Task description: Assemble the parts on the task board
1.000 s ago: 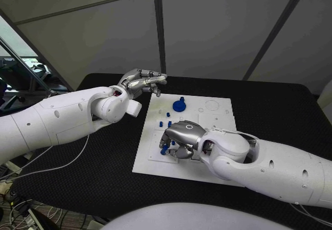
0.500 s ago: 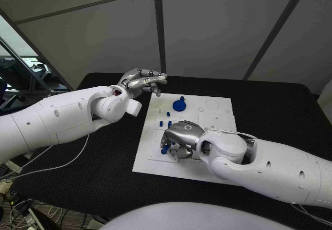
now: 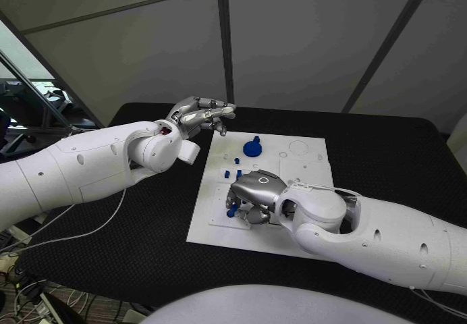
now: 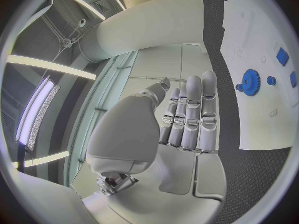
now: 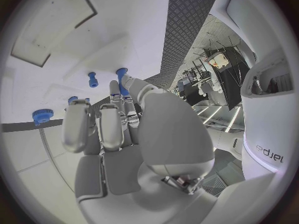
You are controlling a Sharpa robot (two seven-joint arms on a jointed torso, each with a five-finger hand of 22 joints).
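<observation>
The white task board (image 3: 304,165) lies in the middle of the black table. On it stand a blue gear (image 3: 253,148) and small blue pegs (image 3: 237,174). My right hand (image 3: 255,194) is low over the board's near left part, fingers curled down. Its thumb and a finger pinch a blue peg (image 5: 121,80), which pokes out below the hand (image 3: 231,212). My left hand (image 3: 200,113) hovers above the table off the board's far left corner. Its fingers (image 4: 190,114) are stretched out side by side with nothing in them. From that wrist the gear (image 4: 250,81) is also in sight.
A second peg (image 5: 92,79) and the gear (image 5: 42,116) stand on the board (image 5: 50,59) beyond my right fingers. The board's far right part has shallow round and square recesses (image 3: 299,147). Black table (image 3: 389,155) surrounds the board.
My right arm has barely moved over the board, the hand still on the peg. The left hand has not moved.
</observation>
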